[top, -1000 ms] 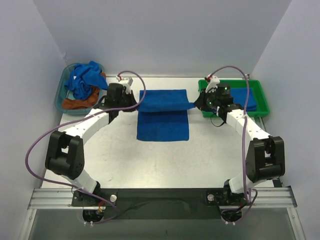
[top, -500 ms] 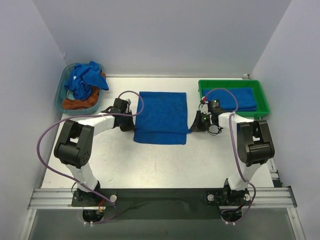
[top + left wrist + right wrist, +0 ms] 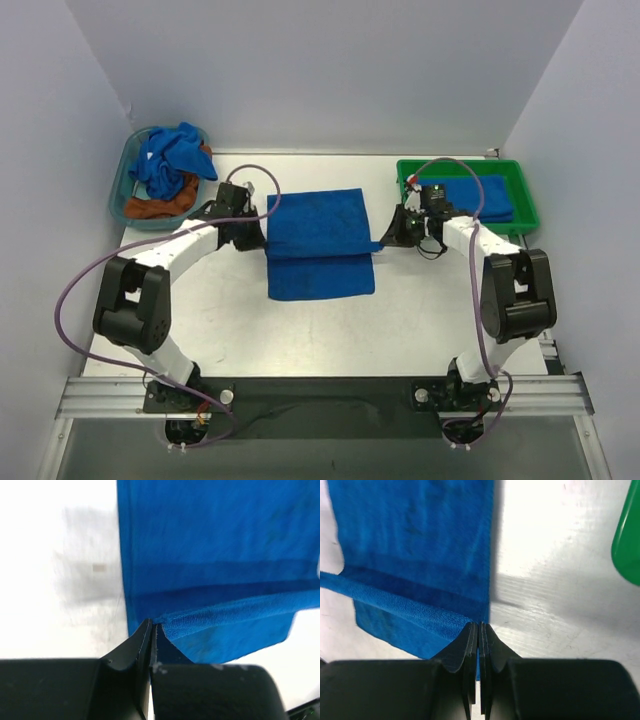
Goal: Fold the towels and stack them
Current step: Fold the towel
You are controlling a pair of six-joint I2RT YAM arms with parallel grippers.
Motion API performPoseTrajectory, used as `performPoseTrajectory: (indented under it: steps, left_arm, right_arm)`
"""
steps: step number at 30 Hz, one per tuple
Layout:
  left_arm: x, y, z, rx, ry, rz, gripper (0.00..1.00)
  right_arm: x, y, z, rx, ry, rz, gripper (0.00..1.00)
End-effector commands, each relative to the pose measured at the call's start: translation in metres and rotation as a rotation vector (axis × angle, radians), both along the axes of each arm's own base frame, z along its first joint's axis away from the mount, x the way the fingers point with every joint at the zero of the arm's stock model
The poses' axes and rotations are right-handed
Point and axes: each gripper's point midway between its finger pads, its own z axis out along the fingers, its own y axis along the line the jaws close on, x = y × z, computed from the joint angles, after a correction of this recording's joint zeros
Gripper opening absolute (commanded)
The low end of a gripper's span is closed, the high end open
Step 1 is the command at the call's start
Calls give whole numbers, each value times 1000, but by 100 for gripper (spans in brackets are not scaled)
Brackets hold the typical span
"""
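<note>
Mid-fold: both grippers pinch the blue towel (image 3: 320, 235) at its side edges, centre of the table (image 3: 320, 340).

The left gripper (image 3: 263, 238) and right gripper (image 3: 386, 238) each have their jaws clamped on a towel edge. Since half a second ago they have lifted slightly and a crease now crosses the cloth, so the fold looks half made and unreleased. A folded blue towel (image 3: 492, 200) waits in the green tray (image 3: 527, 205) at far right. Crumpled blue and orange towels (image 3: 165, 165) fill the bin (image 3: 122, 185) at far left. Nothing blocks either route.
</note>
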Motion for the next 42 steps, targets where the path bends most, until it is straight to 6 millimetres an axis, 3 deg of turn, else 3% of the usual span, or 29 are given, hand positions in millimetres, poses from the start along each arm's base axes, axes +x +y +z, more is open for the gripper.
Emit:
performPoseTrajectory:
  steps: [1, 4, 7, 9, 10, 11, 12, 15, 16, 19, 22, 26, 31, 36, 42]
  left_arm:
    - [34, 18, 58, 37, -139, 18, 0]
    - [38, 23, 89, 44, -196, 7, 0]
    - [28, 27, 101, 52, -211, -4, 0]
    - [15, 30, 92, 55, -190, -9, 0]
    - [9, 30, 85, 55, -173, -13, 0]
    - [4, 31, 78, 56, -159, -14, 0]
    - [-7, 32, 59, 59, -110, -12, 0]
    - [-24, 26, 31, 29, -30, -27, 0]
    - [-37, 26, 10, 33, 25, -30, 0]
    - [-56, 15, -22, 40, 86, -52, 0]
    - [-67, 12, -47, 68, 137, -48, 0]
    - [-73, 16, -62, 96, 164, -9, 0]
    - [-73, 23, -58, 123, 134, 19, 0]
    - [-55, 27, -45, 137, 105, 26, 0]
    - [-28, 49, -36, 148, 97, 82, 0]
  right_arm:
    - [19, -6, 51, -6, -115, -24, 0]
    - [17, -1, 71, 13, -151, -11, 0]
    - [6, 4, 82, 24, -165, -4, 0]
    - [-2, 6, 79, 27, -148, -5, 0]
    - [-6, 7, 79, 27, -148, -2, 0]
    - [-15, 8, 67, 17, -120, 4, 0]
    - [-19, 8, 62, 9, -108, 4, 0]
    - [-36, 7, 29, -20, -22, 12, 0]
    - [-40, 6, 14, -39, 13, 11, 0]
    - [-55, 1, -19, -68, 95, 5, 0]
    - [-62, -4, -40, -93, 143, -1, 0]
    - [-64, -8, -54, -119, 178, -2, 0]
    - [-64, -13, -59, -134, 186, -9, 0]
    - [-52, -11, -48, -122, 151, -13, 0]
    - [-34, 4, -30, -83, 110, -16, 0]
